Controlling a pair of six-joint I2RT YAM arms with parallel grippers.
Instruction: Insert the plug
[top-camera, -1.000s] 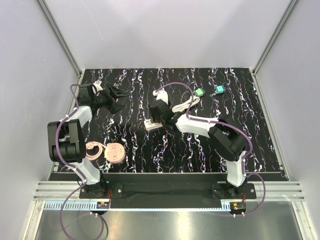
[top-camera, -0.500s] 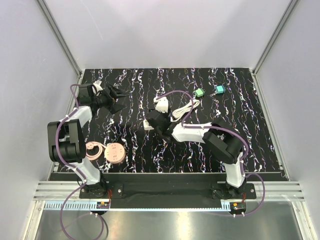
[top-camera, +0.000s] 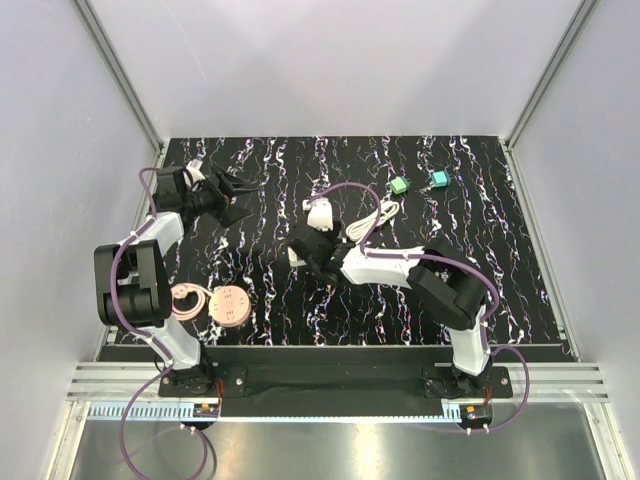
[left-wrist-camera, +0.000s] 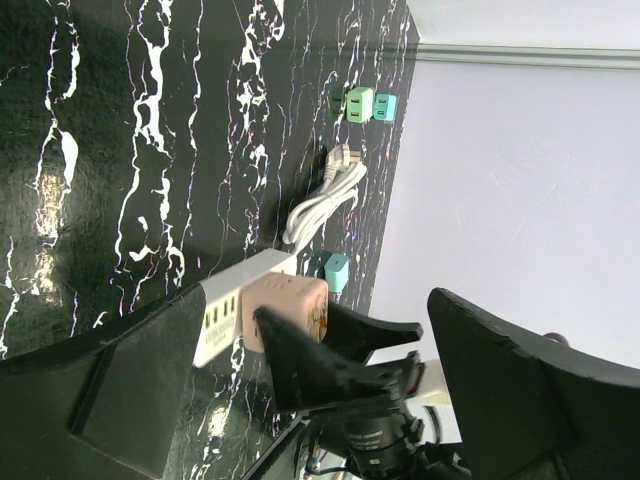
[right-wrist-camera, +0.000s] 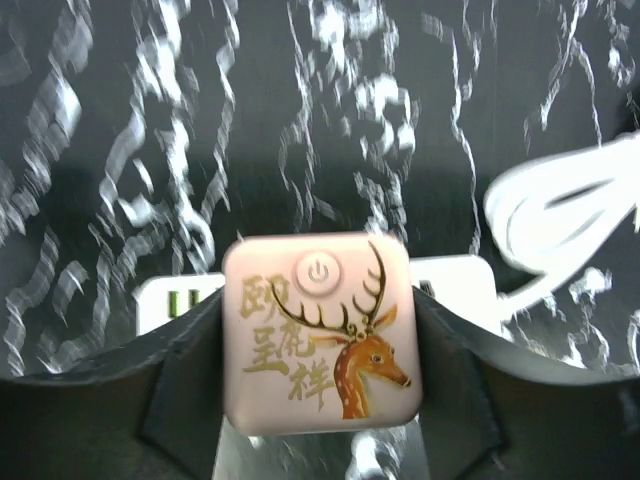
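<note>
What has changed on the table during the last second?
The right pincer, gripping the pink deer-printed cube plug, moved slightly nearer the bases, over the white plastic power strip. The open left pincer and two small green cubes stayed put.

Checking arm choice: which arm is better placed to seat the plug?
Right. The right hand grips the pink deer-printed cube plug at the white power strip; the left hand stands open, far aside.
</note>
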